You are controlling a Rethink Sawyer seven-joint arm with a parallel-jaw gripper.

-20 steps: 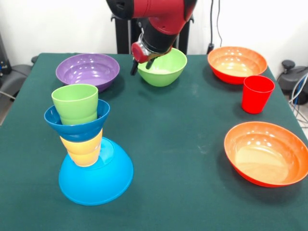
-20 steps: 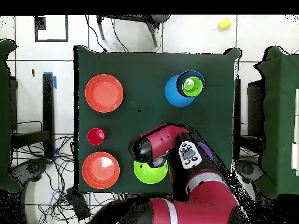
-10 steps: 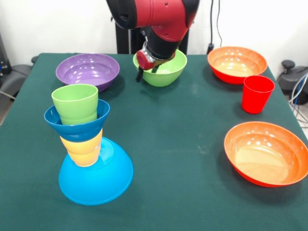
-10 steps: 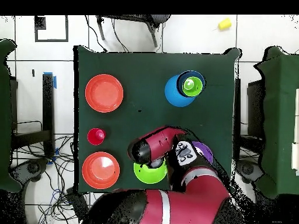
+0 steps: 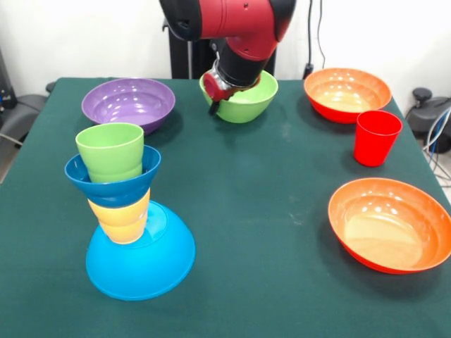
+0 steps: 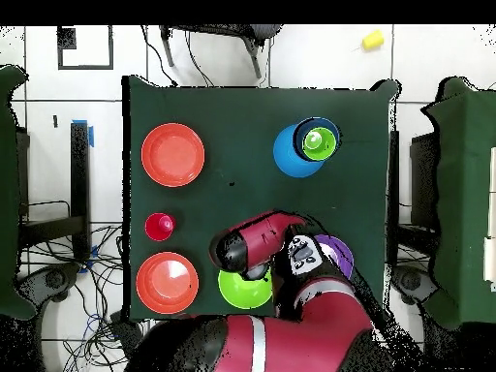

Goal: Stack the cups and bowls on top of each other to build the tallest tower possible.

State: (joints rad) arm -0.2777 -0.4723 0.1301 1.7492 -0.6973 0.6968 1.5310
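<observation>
the tower (image 5: 127, 211) stands at one side of the green table (image 5: 254, 211): a large light-blue bowl (image 5: 144, 264) upside down as the base, a yellow cup (image 5: 121, 220) on it, a small dark blue bowl (image 5: 113, 179) over that, and a green cup (image 5: 110, 151) on top. the pile leans away from the middle of its base, so any knock or an off-centre placement could tip it. my claw (image 5: 217, 98) is well apart from it, at the rim of the green bowl (image 5: 243, 98) on the far side; i cannot tell whether it grips that rim, because my wrist covers the contact in both views. in the overhead view my arm (image 6: 254, 244) covers part of the green bowl (image 6: 240, 288) and crowds the purple bowl (image 6: 339, 254) beside it. if my hold is only on the thin rim, i judge the bowl could swing or slip as i lift, and it could bump the purple bowl (image 5: 128, 103). the red cup (image 5: 377, 137) and two orange bowls (image 5: 391, 224) lie clear at the other side, in no danger.
</observation>
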